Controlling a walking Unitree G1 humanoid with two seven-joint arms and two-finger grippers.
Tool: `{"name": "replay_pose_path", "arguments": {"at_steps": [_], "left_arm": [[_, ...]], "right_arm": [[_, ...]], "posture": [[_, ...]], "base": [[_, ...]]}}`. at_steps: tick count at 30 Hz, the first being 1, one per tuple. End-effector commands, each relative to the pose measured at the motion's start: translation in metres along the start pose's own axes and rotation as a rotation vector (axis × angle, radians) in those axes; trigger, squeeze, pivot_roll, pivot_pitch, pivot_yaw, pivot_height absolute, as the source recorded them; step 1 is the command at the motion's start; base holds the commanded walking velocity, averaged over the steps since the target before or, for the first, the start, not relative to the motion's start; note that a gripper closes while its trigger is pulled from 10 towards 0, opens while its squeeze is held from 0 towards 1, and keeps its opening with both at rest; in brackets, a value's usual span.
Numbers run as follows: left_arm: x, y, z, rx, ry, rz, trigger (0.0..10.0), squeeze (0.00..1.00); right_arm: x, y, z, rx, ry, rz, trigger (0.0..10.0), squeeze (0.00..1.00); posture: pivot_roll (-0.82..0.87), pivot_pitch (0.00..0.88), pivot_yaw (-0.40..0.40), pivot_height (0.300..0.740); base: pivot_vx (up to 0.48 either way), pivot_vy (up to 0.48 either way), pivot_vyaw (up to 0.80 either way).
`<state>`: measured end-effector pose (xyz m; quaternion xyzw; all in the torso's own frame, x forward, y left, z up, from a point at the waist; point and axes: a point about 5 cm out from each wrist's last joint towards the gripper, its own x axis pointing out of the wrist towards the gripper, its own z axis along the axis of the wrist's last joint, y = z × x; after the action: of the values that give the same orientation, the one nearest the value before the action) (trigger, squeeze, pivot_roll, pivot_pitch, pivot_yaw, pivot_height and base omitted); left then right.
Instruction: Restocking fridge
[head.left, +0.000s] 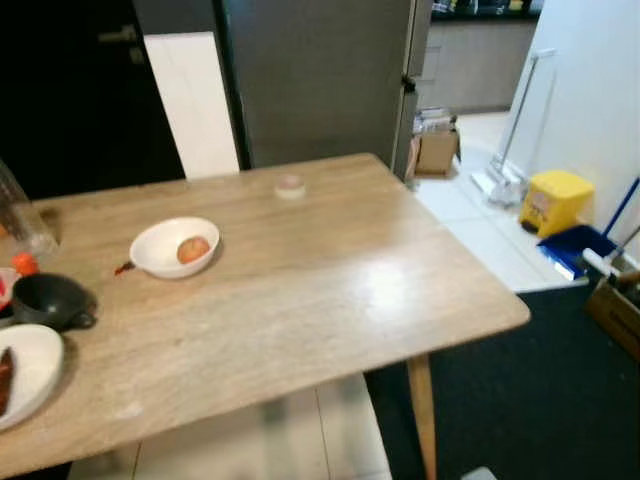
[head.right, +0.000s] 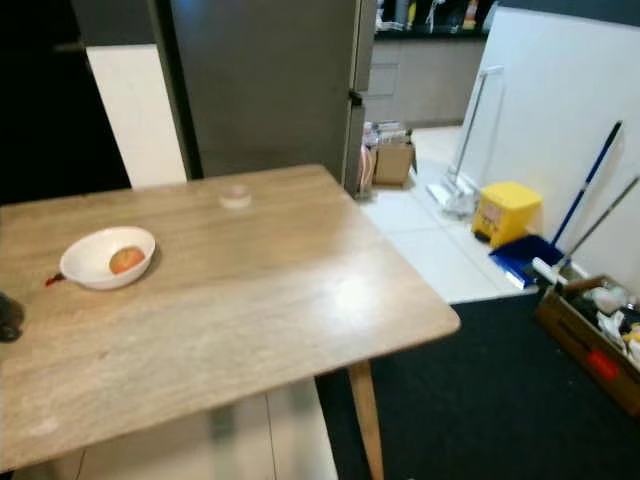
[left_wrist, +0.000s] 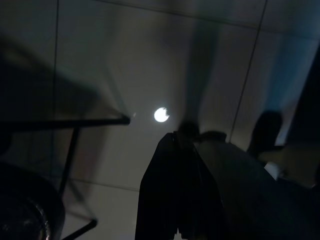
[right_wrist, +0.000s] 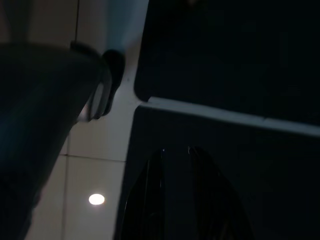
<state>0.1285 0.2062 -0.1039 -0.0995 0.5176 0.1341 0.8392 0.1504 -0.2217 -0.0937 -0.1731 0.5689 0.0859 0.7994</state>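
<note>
A light wooden table with a visible grain and rounded corners (head.left: 330, 290) is seen from above, standing on pale glossy floor tiles beside a dark carpet (head.left: 530, 390). On its left part rests a round white ceramic bowl (head.left: 160, 255), and inside it lies 1 small rounded orange-brown piece of food (head.left: 193, 249), smooth in outline. Further left, at the table's edge, a small black cup-shaped dish (head.left: 50, 298), the curved rim of a white plate (head.left: 35, 370) and a clear plastic container (head.left: 22, 222) are partly cut off. A small pale round lid-like object (head.left: 290, 186) lies near the far edge; what it is cannot be told.

Behind the table stands a tall grey matte-fronted fridge (head.left: 320, 80), its doors closed. To the right, against a white wall, a yellow plastic bucket (head.left: 555, 200), a blue dustpan (head.left: 575, 250) and a brown cardboard box (head.right: 590, 345) holding mixed items are set on the floor.

The left gripper (left_wrist: 182, 190) hangs low in shade over the tiled floor, beneath table level and well apart from the bowl; its 2 black fingers appear pressed together with nothing between them. The right gripper (right_wrist: 175, 195) also hangs low, above the edge where tile meets dark carpet; a narrow gap is seen between its 2 fingers, and nothing is held. The bowl with its food sits well apart from both grippers, on the tabletop in front of the fridge.
</note>
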Motion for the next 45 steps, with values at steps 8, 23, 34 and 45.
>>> {"name": "replay_pose_path", "arguments": {"at_steps": [8,23,34,45], "left_arm": [[-0.002,0.006,-0.01,0.003,0.033,0.013,10.0,0.0],[-0.003,0.017,-0.013,-0.064,0.043,0.087,10.0,0.0],[-0.02,0.087,-0.029,-0.493,0.061,0.464,10.0,0.0],[-0.037,0.143,0.01,-0.909,-0.228,0.602,10.0,0.0]], "right_arm": [[0.001,0.005,0.005,0.01,-0.019,0.011,10.0,0.0],[0.001,0.006,0.005,0.011,-0.018,0.011,10.0,0.0],[0.001,0.006,0.004,0.009,-0.017,0.005,10.0,0.0],[0.001,0.006,0.004,0.014,-0.015,0.003,10.0,0.0]], "posture": [[-0.08,0.0,0.018,0.74],[-0.08,0.0,0.018,0.74],[-0.08,0.0,0.017,0.74],[-0.08,0.0,0.019,0.74]], "base": [[0.269,0.0,0.0],[0.018,0.0,0.0],[0.0,0.0,0.0],[0.0,0.0,0.0]]}}
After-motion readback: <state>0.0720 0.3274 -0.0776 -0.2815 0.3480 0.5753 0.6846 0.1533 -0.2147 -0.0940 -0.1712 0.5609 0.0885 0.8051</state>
